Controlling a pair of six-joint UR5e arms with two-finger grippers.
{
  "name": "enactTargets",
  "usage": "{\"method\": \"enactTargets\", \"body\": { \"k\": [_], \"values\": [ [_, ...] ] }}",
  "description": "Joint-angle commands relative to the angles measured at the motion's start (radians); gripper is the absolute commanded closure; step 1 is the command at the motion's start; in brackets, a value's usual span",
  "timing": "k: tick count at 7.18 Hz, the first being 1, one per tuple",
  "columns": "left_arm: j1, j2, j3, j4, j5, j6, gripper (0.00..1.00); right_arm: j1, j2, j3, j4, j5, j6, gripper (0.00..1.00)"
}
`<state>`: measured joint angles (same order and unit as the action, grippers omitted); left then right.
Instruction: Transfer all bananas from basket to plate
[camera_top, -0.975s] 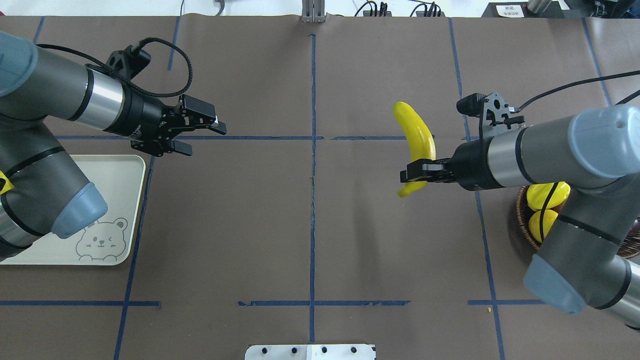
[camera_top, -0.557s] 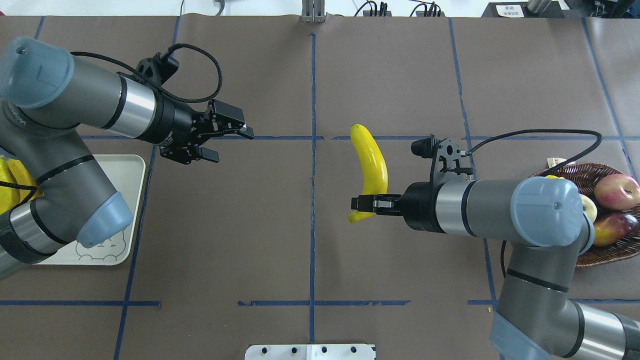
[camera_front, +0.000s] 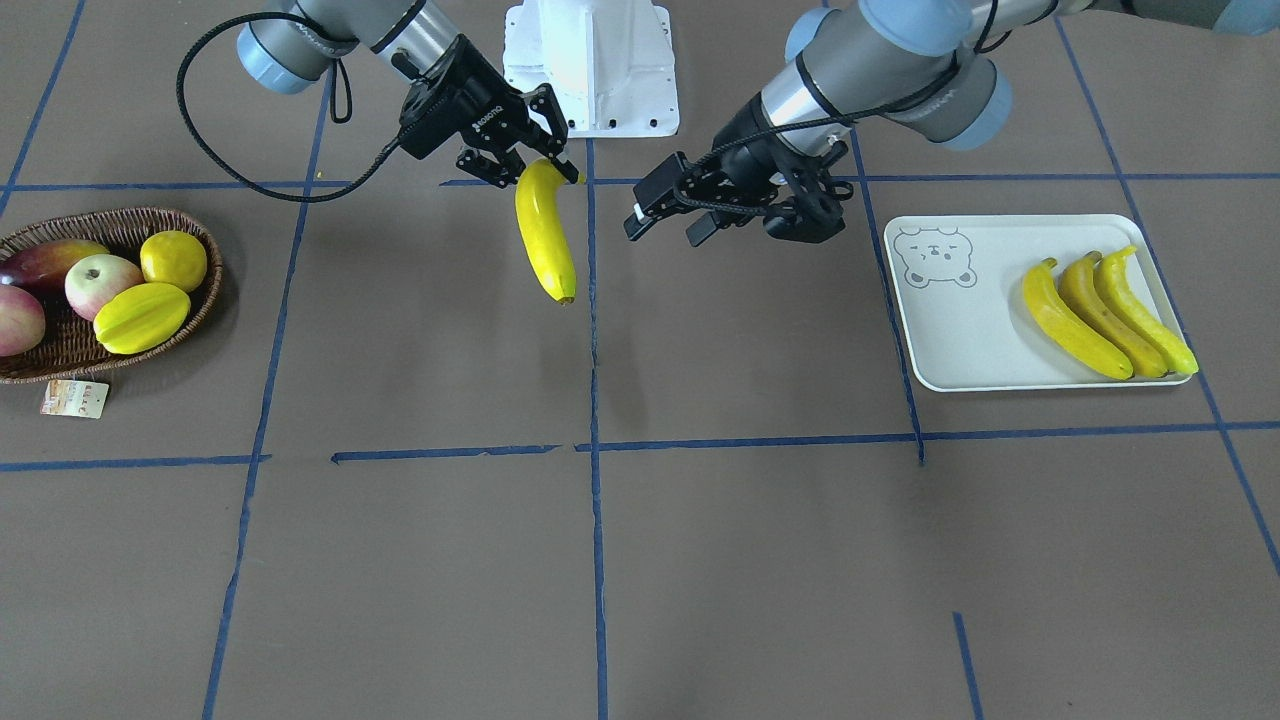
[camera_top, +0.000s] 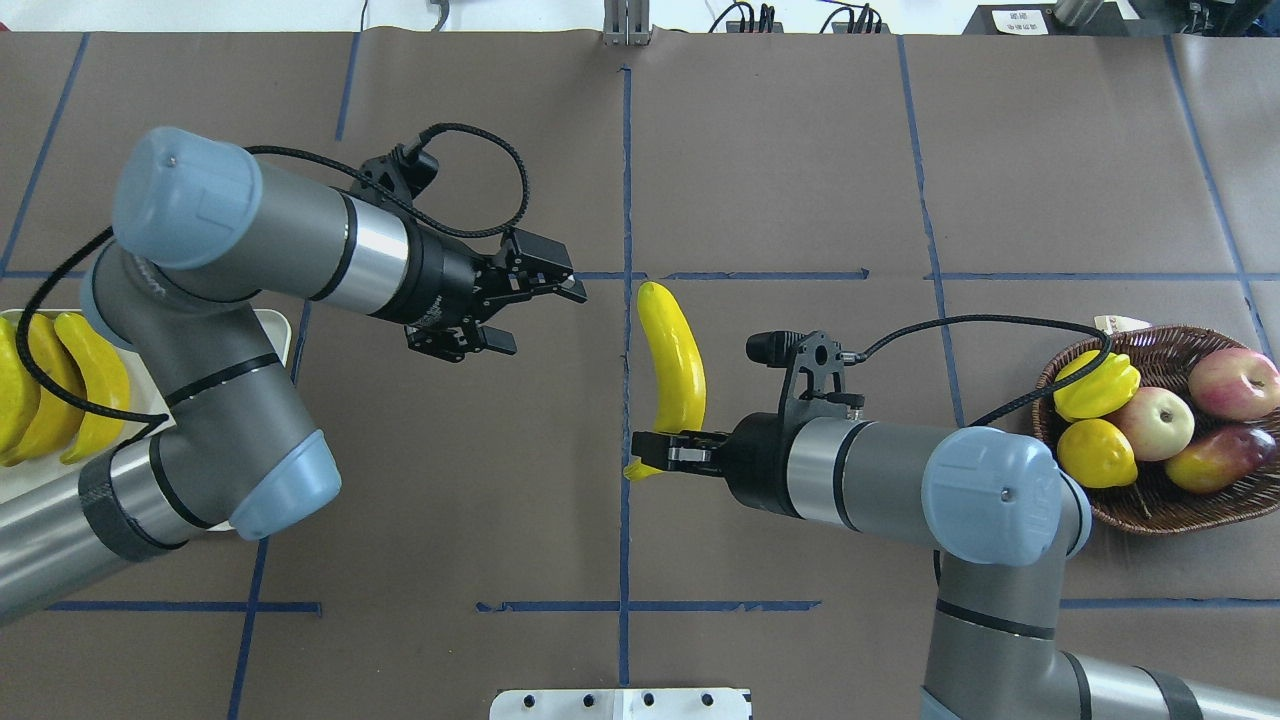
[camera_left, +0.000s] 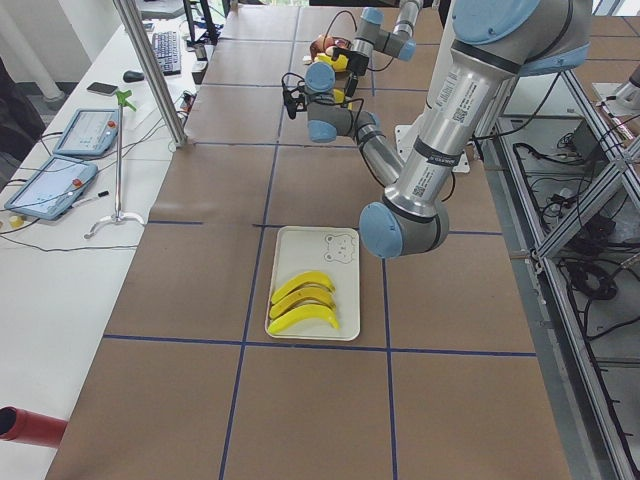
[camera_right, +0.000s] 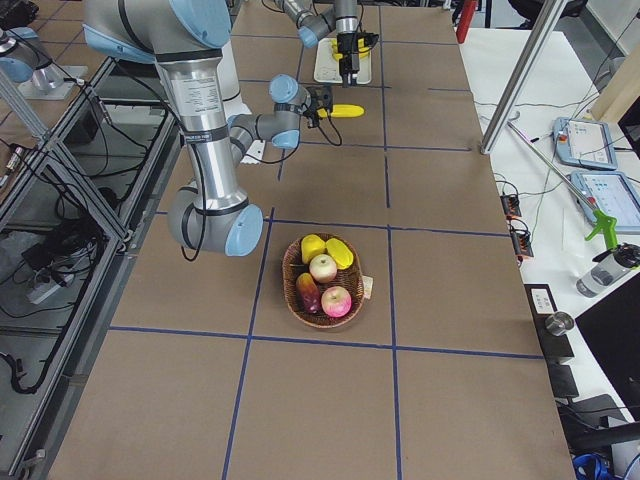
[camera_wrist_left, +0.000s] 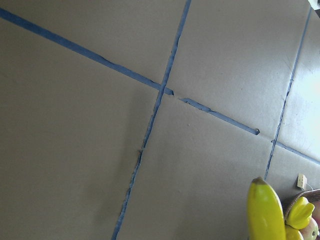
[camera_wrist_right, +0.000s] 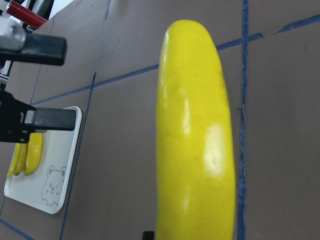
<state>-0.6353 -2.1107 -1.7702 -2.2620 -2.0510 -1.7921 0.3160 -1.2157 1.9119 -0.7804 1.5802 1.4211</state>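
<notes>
**Brown-papered worktop: last banana offered at the midline**

Far left, the plate carries three bananas side by side. Next comes the left pincer, spread wide and empty, just short of the fourth banana, which is held over the centre tape line. The right pincer is clamped on its stem end. Far right, the basket holds only a starfruit, a lemon, a mango and apples, so this looks like the last transfer.

A hand-over seems due. To do it well, the left pincer should straddle the banana's free half, well apart from the right pincer's hold, and close across the narrow width. The right should let go only once that grip is firm, since smooth curved skin can pivot.

The overhead view hides much of the plate under the left arm; the front-facing view shows it whole. The left wrist view catches only the banana's tip at its lower edge, suggesting the fruit is not yet inside that pincer's span.
</notes>
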Motion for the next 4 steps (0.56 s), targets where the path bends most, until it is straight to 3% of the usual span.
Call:
{"method": "enactTargets", "body": {
  "k": [1,3,4],
  "values": [
    [0.040,-0.066,0.044,0.002,0.074,-0.050,0.01,-0.008,0.074,-0.065,-0.007,-0.017,-0.001,0.96],
    [0.042,-0.097,0.103,0.001,0.075,-0.056,0.03,-0.008,0.074,-0.064,-0.007,-0.019,-0.001,0.95],
    [0.042,-0.095,0.115,0.001,0.075,-0.055,0.08,-0.008,0.076,-0.062,-0.007,-0.019,-0.001,0.95]
  ]
}}
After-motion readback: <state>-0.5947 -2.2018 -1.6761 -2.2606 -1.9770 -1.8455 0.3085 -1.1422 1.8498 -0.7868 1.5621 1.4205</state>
